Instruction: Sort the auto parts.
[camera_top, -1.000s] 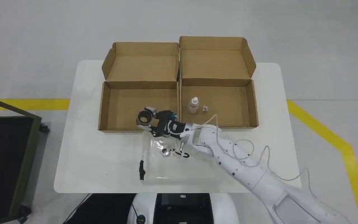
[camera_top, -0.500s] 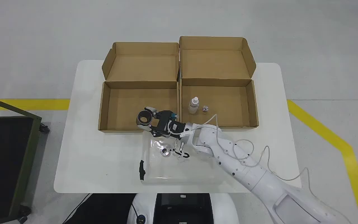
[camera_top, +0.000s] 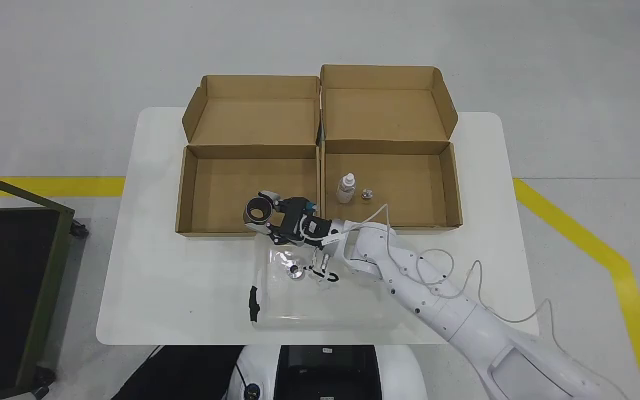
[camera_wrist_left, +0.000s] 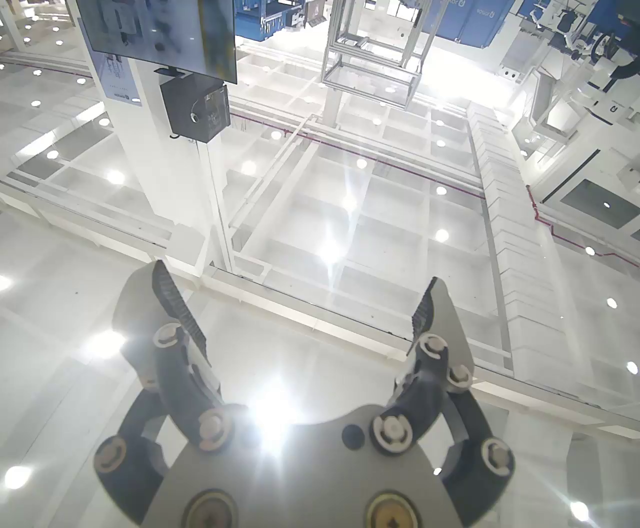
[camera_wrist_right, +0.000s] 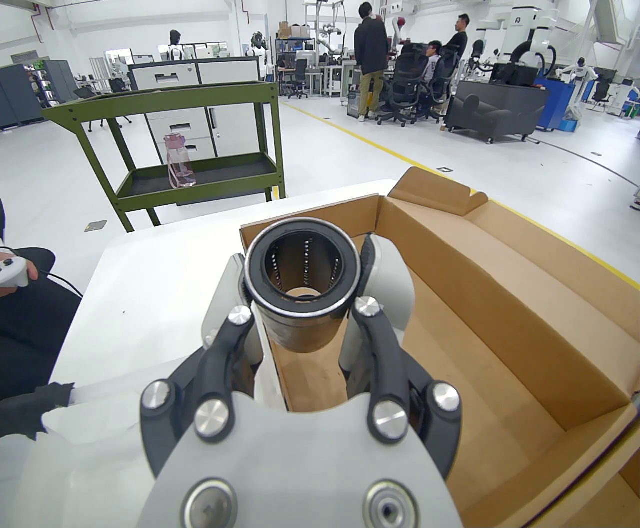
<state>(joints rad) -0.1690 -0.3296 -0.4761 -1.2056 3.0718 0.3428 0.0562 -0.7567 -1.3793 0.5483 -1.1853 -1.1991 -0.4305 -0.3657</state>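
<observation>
You have the black, steel-rimmed cylindrical bearing (camera_wrist_right: 302, 320) pinched tight in your right gripper (camera_wrist_right: 306, 295), right at the near wall of the left brown cardboard box (camera_top: 215, 190). Looks like the drop-off step: carry it in over the box floor, lower, then let go. The right cardboard box (camera_top: 410, 195) holds a small white bottle (camera_top: 345, 186) and a little silver metal piece (camera_top: 367, 193). Your left gripper (camera_wrist_left: 297, 290) is spread wide, aimed at the ceiling.

1. Small metal part (camera_top: 367, 193) beside the white bottle (camera_top: 345, 186) in the right box (camera_top: 452, 200) was too small to identify.
2. Clear bag (camera_top: 300, 305) contents were partly covered by the right arm (camera_top: 400, 265); type undetermined.
3. Cylindrical bearing (camera_wrist_right: 300, 327): lower end was hidden inside the right gripper (camera_wrist_right: 306, 285).
</observation>
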